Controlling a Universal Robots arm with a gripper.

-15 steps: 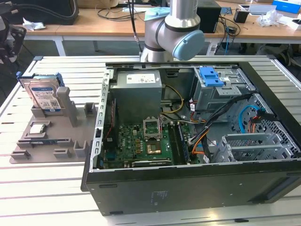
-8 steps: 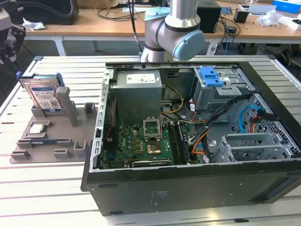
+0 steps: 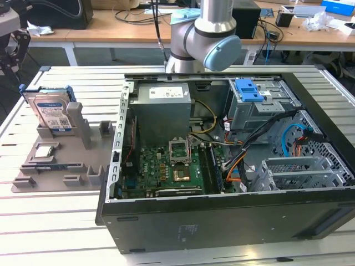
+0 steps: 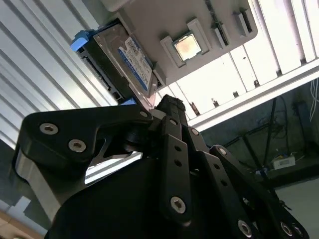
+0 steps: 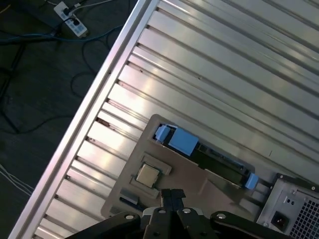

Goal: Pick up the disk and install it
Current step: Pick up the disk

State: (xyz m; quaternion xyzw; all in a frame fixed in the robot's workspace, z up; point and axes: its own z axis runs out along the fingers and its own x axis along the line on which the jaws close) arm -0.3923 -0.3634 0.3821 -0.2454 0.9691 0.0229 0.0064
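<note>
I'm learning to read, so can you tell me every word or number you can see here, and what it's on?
No text here is clear enough to quote.
Flat silver metal disk in its blue plastic frame: white-and-blue label, print too small.
Grey metal power supply box: white label, blurred.
Black computer case: small white sticker on its side, unreadable.

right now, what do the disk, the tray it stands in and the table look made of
The disk: silver metal casing with a paper-like label, edged by glossy blue plastic. The tray: matte grey-beige plastic, probably, judging by its blocky slots. The table: ribbed aluminium, seemingly, by its pale sheen.
</note>
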